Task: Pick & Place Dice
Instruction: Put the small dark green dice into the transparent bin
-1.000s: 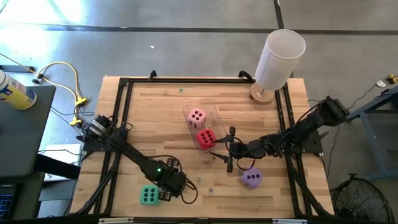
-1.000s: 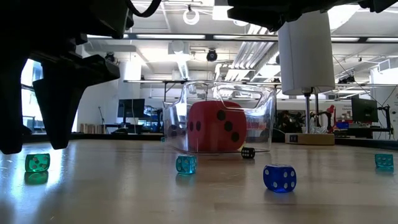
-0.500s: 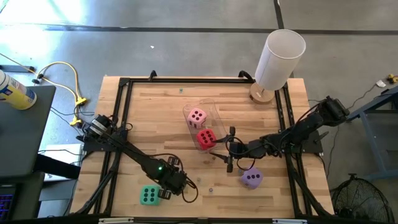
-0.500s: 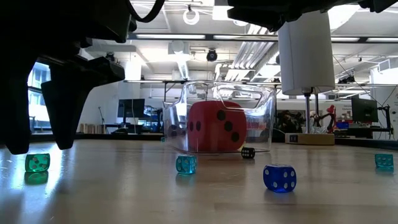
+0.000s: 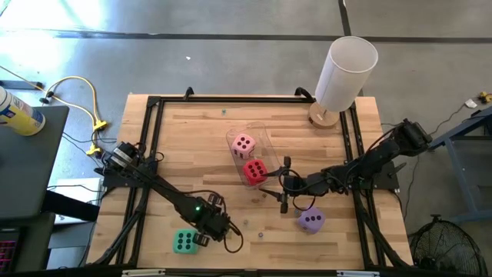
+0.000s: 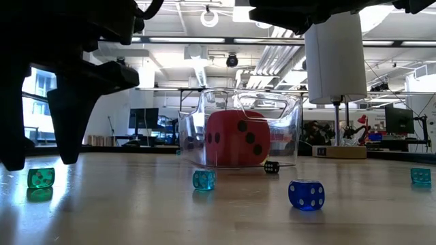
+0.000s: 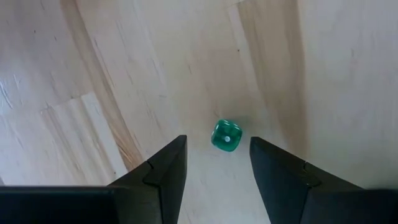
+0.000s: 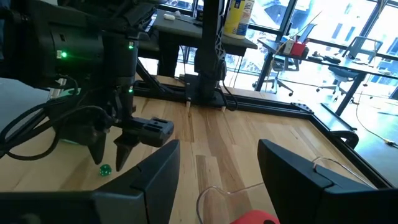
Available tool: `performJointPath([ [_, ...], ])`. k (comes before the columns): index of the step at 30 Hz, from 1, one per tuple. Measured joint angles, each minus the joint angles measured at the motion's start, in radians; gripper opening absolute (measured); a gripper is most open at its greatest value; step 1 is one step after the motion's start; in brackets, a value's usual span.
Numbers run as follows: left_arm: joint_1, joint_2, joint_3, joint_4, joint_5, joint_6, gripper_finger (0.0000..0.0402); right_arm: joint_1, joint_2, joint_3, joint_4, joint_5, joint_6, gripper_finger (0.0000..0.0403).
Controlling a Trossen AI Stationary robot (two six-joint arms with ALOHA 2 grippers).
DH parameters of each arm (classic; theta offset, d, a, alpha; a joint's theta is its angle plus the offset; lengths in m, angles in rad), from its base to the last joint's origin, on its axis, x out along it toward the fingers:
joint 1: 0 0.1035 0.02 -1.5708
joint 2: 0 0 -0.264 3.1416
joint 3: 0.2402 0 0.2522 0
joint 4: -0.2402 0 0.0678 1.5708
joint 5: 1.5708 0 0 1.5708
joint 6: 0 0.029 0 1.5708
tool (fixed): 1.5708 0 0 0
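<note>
In the high view the pink die (image 5: 244, 143) and the red die (image 5: 254, 171) sit inside the clear bin (image 5: 265, 135). The green die (image 5: 184, 241) and the purple die (image 5: 311, 220) rest on the table. My left gripper (image 5: 228, 231) is open just right of the green die and points down. A small translucent green die (image 7: 225, 135) lies on the wood just ahead of its fingertips (image 7: 217, 146). My right gripper (image 5: 269, 187) is open, level, beside the red die and up from the purple one.
Small hard dice lie on the table: green (image 6: 41, 178), teal (image 6: 203, 179), black (image 6: 271, 167), blue (image 6: 306, 194) and another teal (image 6: 420, 175). A white cylinder lamp (image 5: 346, 73) stands at the far right corner. A black frame (image 5: 150, 138) borders the wood.
My left gripper has turned and shifted slightly over the small green die, staying open at the same height. The dice and bin have kept still.
</note>
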Motion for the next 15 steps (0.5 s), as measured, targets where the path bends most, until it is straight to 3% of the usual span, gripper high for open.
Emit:
performJointPath([
  [15, -0.004, 0.024, 0.0, 0.017, 0.04, -0.005, 0.0167, 0.0, 0.0, 0.0, 0.0, -0.003, 0.0, 0.0207],
])
